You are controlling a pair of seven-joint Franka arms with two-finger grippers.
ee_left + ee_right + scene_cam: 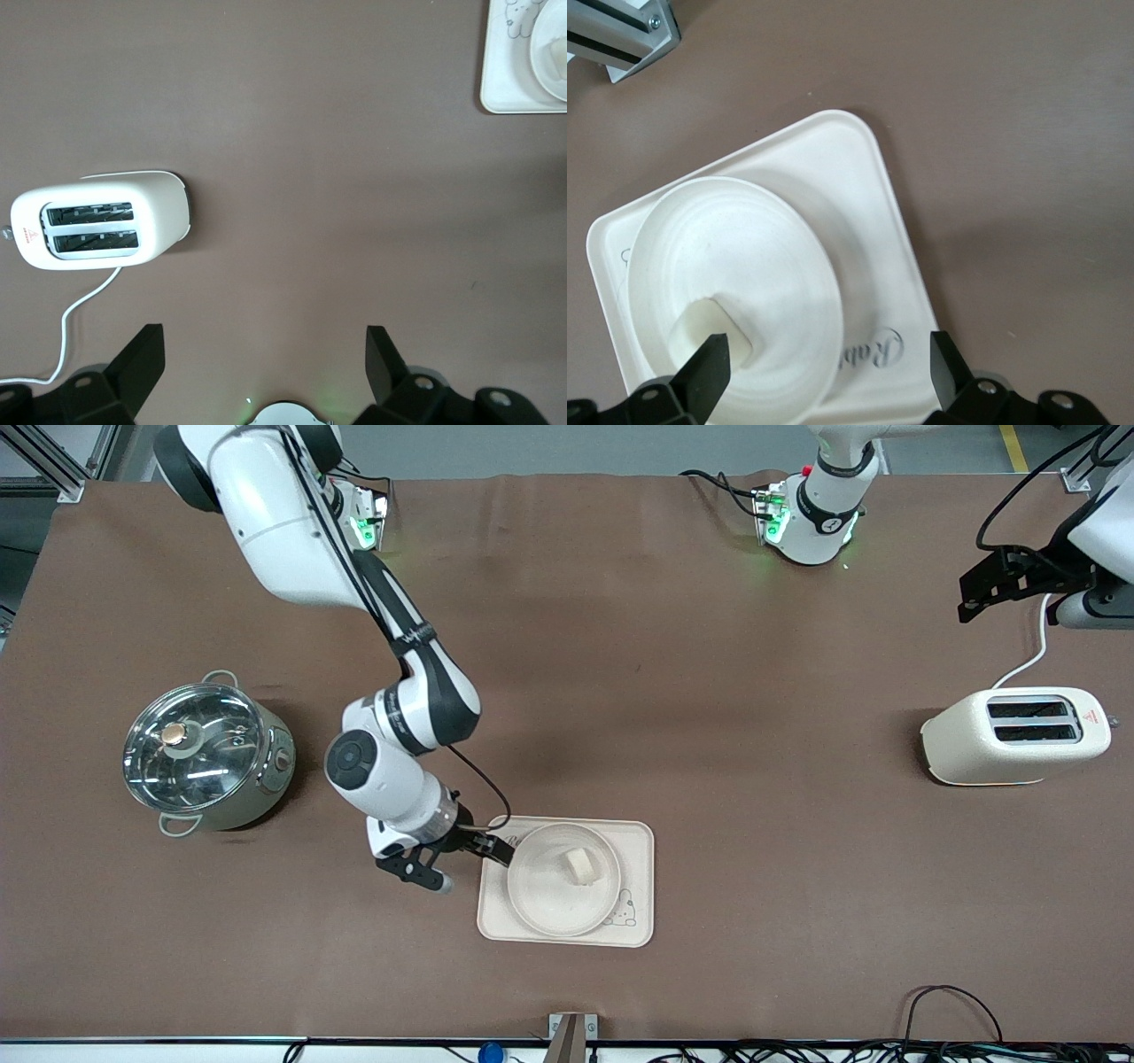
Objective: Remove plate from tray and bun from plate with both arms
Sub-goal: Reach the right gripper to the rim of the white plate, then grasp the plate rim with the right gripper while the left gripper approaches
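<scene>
You have the right gripper (pixel 496 849) spread wide above the plate (pixel 540 908) rim on the tray (pixel 640 886); lower it and close on the rim next, left gripper (pixel 266 354) waiting wide.

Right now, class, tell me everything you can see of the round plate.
The plate is round, plain cream-white and shallow with a raised rim, matte like plastic or ceramic. It lies flat on the rectangular tray, a little narrower than it, partly covering the lettering. The small pale bun rests on it, off centre. The right gripper, fingers open, is above the plate's rim toward the right arm's end of the table.

Bun (pixel 580 865) on plate (pixel 542 908) on tray (pixel 636 886)
</scene>
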